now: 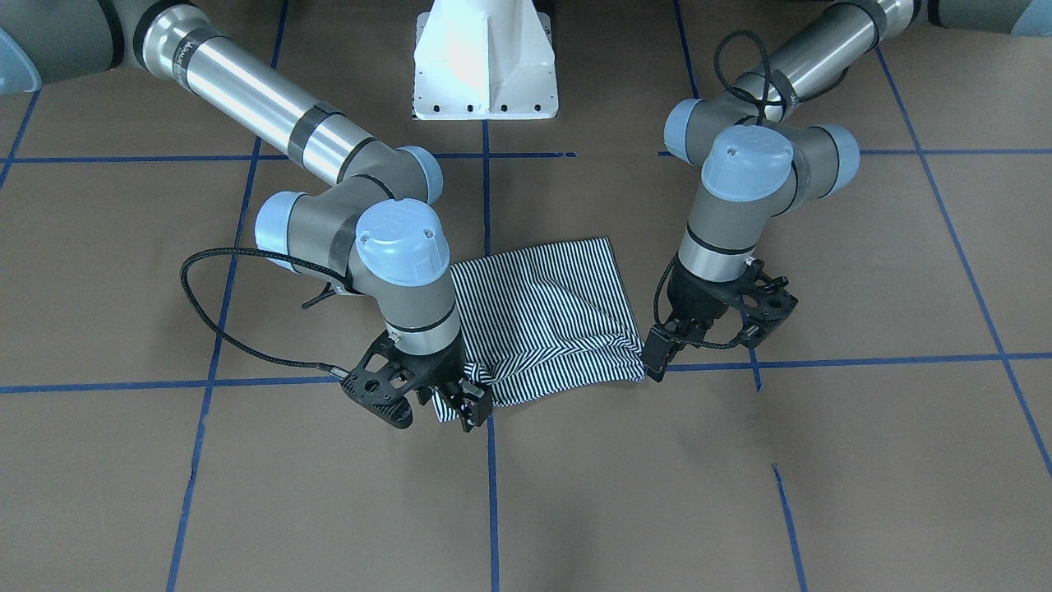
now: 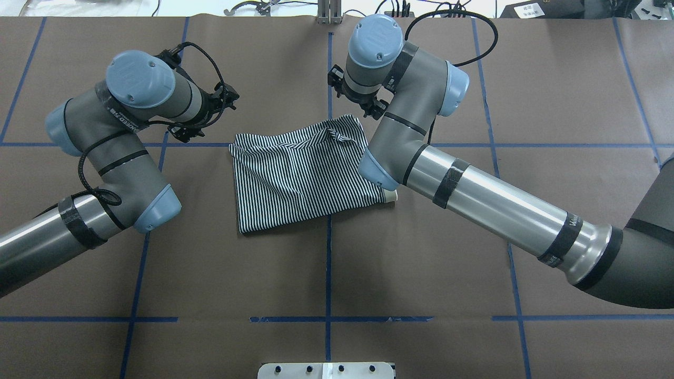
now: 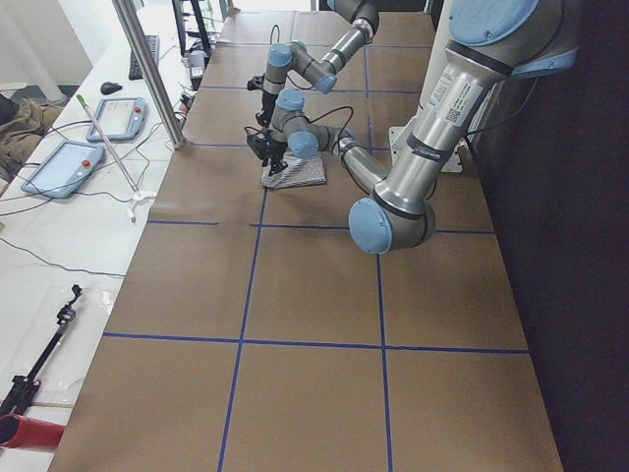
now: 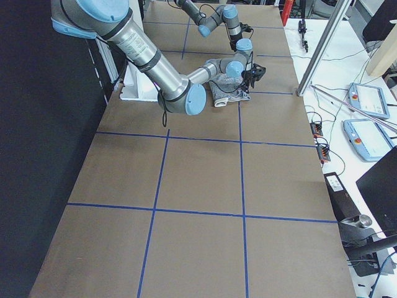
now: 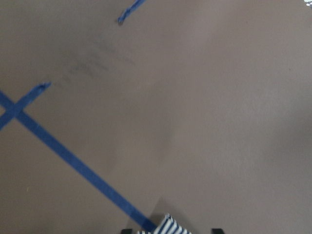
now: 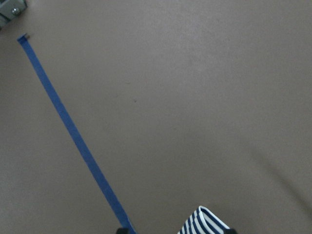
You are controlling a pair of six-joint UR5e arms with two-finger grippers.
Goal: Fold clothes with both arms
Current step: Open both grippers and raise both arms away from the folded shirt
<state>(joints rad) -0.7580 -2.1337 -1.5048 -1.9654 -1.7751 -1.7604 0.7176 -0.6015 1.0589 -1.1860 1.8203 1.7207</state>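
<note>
Shirt [image 2: 295,173] lay folded into compact rectangle on tabletop [image 2: 421,273]. Left tool [image 1: 657,358] and right tool [image 1: 463,404] sat at far corners, jaws parted clear of fabric. Probably final fold remained.

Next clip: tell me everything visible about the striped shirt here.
The striped shirt is folded into a rough rectangle and lies mostly flat on the brown paper-covered table. The fabric looks soft, with thin navy-and-white stripes. A bit of cream collar peeks out at a corner on the robot's side. The far edge is creased and slightly bunched. The left end effector and right end effector each sit at a far corner with the fingers opening and raised clear of the striped cloth.
</note>
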